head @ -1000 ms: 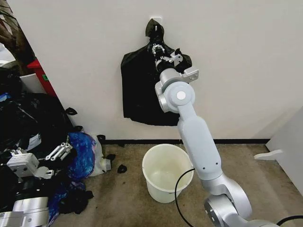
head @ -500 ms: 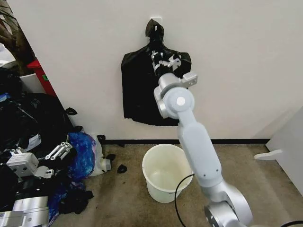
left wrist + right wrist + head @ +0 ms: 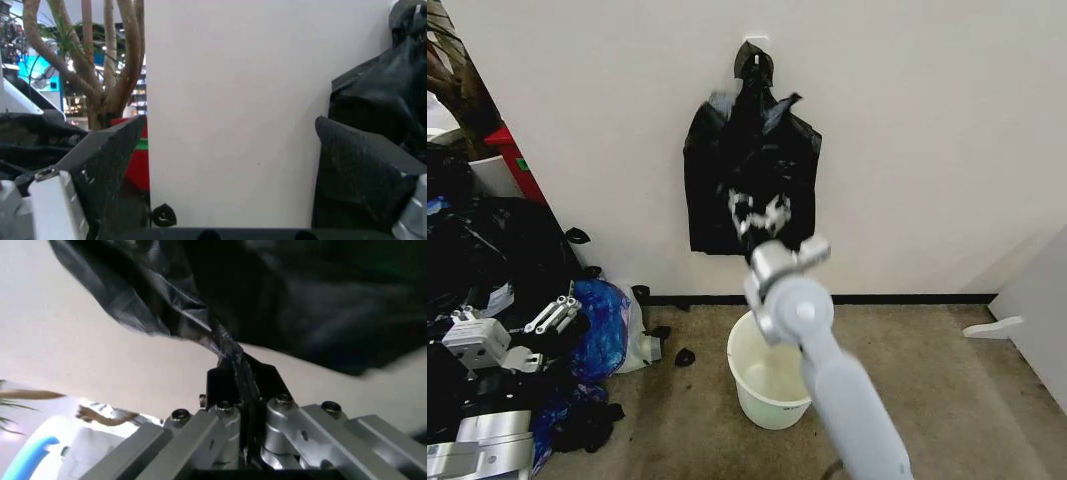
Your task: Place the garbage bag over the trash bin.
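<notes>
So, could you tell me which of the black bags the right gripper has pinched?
The garbage bag hanging on the wall above the trash bin; the right gripper pinches its film, unlike the heaped bags on the floor.

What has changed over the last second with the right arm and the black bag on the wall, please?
The right claw, shut on the garbage bag, has dropped from near the hook toward the trash bin, pulling the film down. The left claw stayed parked and open by the heap of black bags; the bin has not moved.
</notes>
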`<state>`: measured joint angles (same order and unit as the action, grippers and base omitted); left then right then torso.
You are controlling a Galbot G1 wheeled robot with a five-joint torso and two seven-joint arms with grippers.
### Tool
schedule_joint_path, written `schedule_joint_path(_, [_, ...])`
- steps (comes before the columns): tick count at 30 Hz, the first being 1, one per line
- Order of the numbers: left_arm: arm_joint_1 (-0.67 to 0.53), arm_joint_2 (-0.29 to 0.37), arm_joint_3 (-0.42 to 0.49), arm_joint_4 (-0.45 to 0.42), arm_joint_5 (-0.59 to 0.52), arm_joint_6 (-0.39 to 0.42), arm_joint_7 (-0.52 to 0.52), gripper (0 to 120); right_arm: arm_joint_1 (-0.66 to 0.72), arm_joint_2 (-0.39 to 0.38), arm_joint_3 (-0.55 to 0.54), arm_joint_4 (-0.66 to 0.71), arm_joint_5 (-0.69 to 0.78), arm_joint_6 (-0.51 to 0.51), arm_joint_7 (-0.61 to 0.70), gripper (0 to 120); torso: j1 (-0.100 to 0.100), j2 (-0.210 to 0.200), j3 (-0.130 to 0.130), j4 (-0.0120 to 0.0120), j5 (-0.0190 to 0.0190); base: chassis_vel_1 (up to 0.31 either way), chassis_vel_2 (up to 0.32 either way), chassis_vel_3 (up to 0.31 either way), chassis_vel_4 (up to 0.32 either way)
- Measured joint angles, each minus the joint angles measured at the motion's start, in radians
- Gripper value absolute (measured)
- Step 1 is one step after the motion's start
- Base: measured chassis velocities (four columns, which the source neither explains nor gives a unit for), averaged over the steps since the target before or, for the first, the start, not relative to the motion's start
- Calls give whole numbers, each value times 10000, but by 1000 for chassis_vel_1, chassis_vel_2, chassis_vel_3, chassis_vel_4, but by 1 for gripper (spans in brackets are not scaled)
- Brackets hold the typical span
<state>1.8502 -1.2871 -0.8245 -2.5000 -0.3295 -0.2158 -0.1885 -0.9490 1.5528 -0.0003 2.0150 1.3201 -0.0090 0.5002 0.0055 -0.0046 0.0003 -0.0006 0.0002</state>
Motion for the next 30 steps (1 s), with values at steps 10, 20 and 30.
schedule_joint_path(10, [-114, 8, 76, 52, -14, -41, 19, 100, -2040, -246, -145, 485, -721, -96, -389, 0, 0, 0, 0, 0, 0, 0, 0, 0, 0])
schedule_joint_path(20, [-162, 50, 76, 106, -36, -101, 34, 100, -2296, -207, -139, 751, -981, -84, -437, 0, 0, 0, 1, 0, 0, 0, 0, 0, 0])
schedule_joint_path(30, [-159, 137, 38, 115, -40, -105, 47, 100, -779, -344, 180, 1439, -866, -380, -107, 0, 1, 0, 2, 1, 0, 0, 0, 0, 0])
